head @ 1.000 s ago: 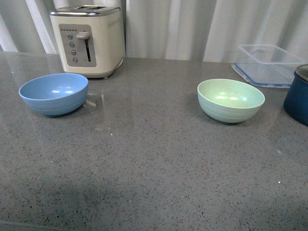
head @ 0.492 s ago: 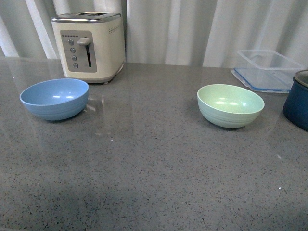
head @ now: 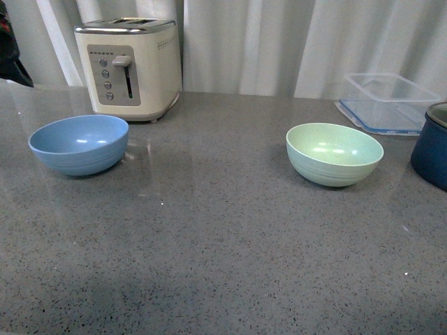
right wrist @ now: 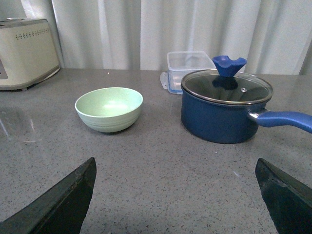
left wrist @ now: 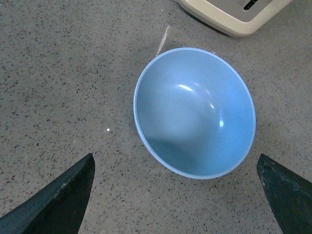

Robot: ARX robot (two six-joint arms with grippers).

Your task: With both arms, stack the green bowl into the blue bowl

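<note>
The light blue bowl (head: 79,144) sits empty on the grey counter at the left, in front of the toaster. The pale green bowl (head: 334,153) sits empty at the right, well apart from it. In the left wrist view the blue bowl (left wrist: 195,112) lies straight below my left gripper (left wrist: 175,195), which hovers open above the counter just short of the rim. My right gripper (right wrist: 175,195) is open and low over bare counter, with the green bowl (right wrist: 109,109) some way ahead of it. A dark bit of the left arm (head: 10,45) shows at the front view's upper left corner.
A cream toaster (head: 128,66) stands behind the blue bowl. A dark navy pot (right wrist: 225,107) with a glass lid and long handle sits right of the green bowl, close to it. A clear plastic container (head: 388,102) lies behind the pot. Curtains close off the back.
The front camera's view settled slightly after shifting. A dark part of the left arm has come into the upper left corner. Both bowls stayed put.
</note>
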